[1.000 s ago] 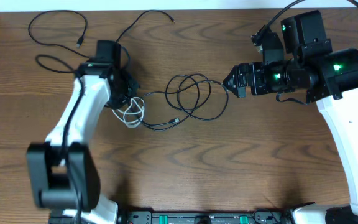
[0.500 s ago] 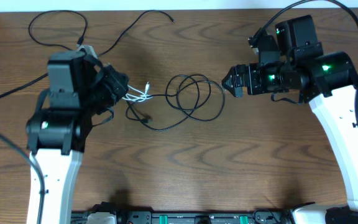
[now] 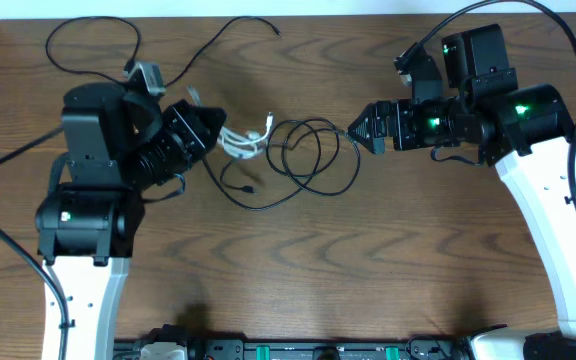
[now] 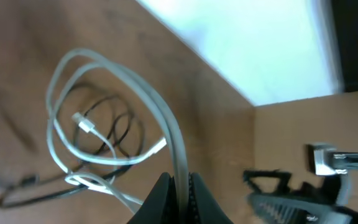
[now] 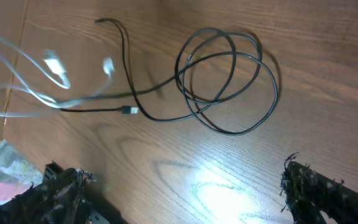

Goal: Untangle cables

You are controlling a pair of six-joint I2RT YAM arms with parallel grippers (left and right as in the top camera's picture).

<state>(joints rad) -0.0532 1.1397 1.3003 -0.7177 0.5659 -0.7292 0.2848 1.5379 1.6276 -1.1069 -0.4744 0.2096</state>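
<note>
My left gripper (image 3: 216,128) is shut on the white cable (image 3: 245,143) and holds it lifted; in the left wrist view the white cord (image 4: 166,127) loops up from the closed jaws (image 4: 180,186). A coiled black cable (image 3: 313,152) lies at the table's middle, with a tail running to a small plug (image 3: 252,188). It also shows in the right wrist view (image 5: 229,74), with the blurred white cable (image 5: 55,71) at the left. My right gripper (image 3: 360,129) is open and empty, just right of the coil; its fingers (image 5: 185,193) are spread over bare wood.
Another thin black cable (image 3: 98,45) lies spread along the table's far left, one end reaching toward the back edge (image 3: 258,22). The thick black robot wires arc over the right arm (image 3: 528,110).
My left arm swung round and lifted the white cable up and toward the back, away from the black tangle. The right gripper shifted slightly left toward the coil.
</note>
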